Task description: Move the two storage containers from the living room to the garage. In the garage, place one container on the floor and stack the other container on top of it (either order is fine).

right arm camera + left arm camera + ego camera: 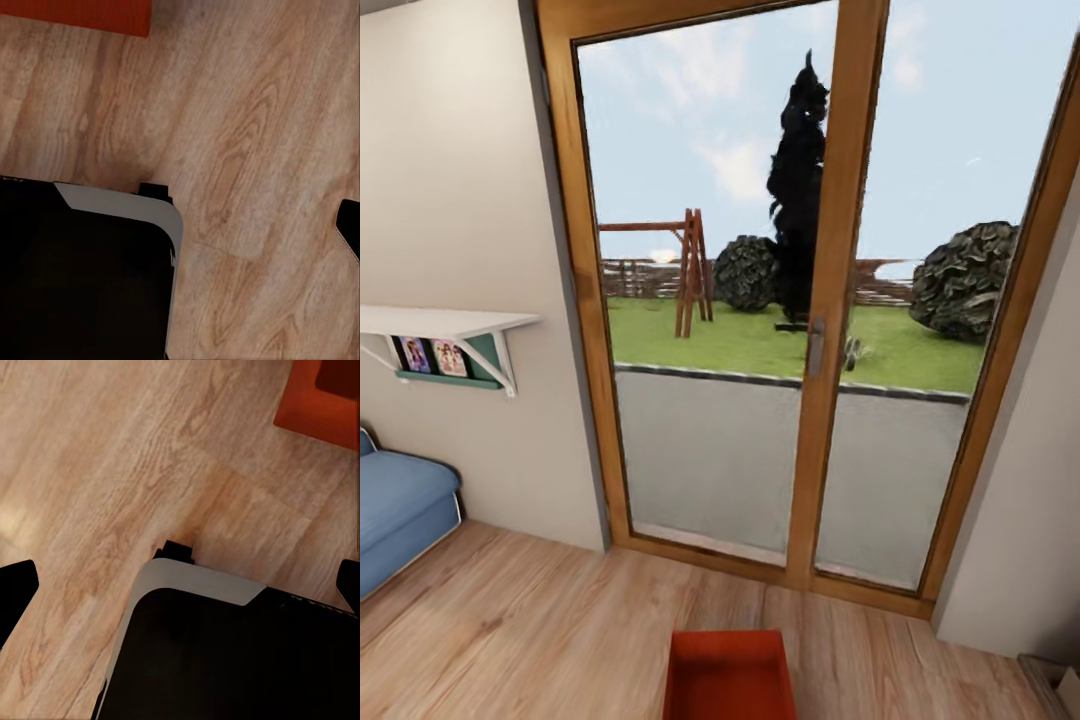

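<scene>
One orange-red storage container [730, 675] lies on the light wood planks of the living room, at the lower middle of the head view, in front of the glass doors [800, 300]. Its corner shows in the left wrist view [322, 397] and its wall in the right wrist view [75, 15]. My left gripper [184, 585] hangs open over the planks, with its fingertips [16, 591] far apart and nothing between them. My right gripper [180, 225] is open too. One of its fingertips [349, 225] shows, and the other is lost against my dark base. The garage is out of view.
A blue sofa [400, 510] stands at the left with a white wall shelf [445, 322] above it. A cream wall [1020, 520] juts in at the right of the doors. My black and grey base [225, 652] sits under both wrist cameras.
</scene>
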Available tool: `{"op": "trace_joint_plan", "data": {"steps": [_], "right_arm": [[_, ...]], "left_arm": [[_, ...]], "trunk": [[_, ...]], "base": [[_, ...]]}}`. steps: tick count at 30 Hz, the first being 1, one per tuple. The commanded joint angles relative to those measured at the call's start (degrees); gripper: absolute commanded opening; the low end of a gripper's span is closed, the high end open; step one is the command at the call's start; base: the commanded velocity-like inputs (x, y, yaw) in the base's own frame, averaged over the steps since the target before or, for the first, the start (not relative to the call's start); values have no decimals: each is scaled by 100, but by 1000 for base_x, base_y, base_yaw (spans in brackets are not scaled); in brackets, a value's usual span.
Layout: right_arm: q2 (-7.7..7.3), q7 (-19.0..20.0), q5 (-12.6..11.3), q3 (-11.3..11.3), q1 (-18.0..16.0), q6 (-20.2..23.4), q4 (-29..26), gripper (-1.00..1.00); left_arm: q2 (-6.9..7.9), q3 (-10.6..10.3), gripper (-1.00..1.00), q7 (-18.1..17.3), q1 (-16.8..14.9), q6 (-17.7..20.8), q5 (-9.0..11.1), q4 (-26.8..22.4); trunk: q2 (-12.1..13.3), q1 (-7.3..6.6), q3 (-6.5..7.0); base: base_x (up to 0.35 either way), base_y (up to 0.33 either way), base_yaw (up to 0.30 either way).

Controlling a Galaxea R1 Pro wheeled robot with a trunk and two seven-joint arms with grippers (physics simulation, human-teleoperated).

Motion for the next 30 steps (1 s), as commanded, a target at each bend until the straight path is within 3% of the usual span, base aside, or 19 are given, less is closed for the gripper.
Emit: {"op": "trace_joint_plan", "data": {"steps": [1,6,15,30], "right_arm": [[1,-4,-60,50,-6,-28,12,100],[19,-27,-64,36,-6,-30,12,100],[27,-31,-64,32,-6,-28,12,100],[40,-31,-64,32,-6,-28,12,100]], "left_arm": [[-3,-42,100,19,-4,-20,41,3],[-2,-40,100,19,-4,-57,41,-1],[-7,-22,100,28,-4,-64,48,-13],[-6,-15,100,46,-4,-69,50,-13]], "trunk": [[-6,4,-9],[-6,4,-9],[-6,4,-9],[-6,4,-9]], "base": [[321,0,0],[242,0,0],[36,-3,0],[1,-171,0]]}}
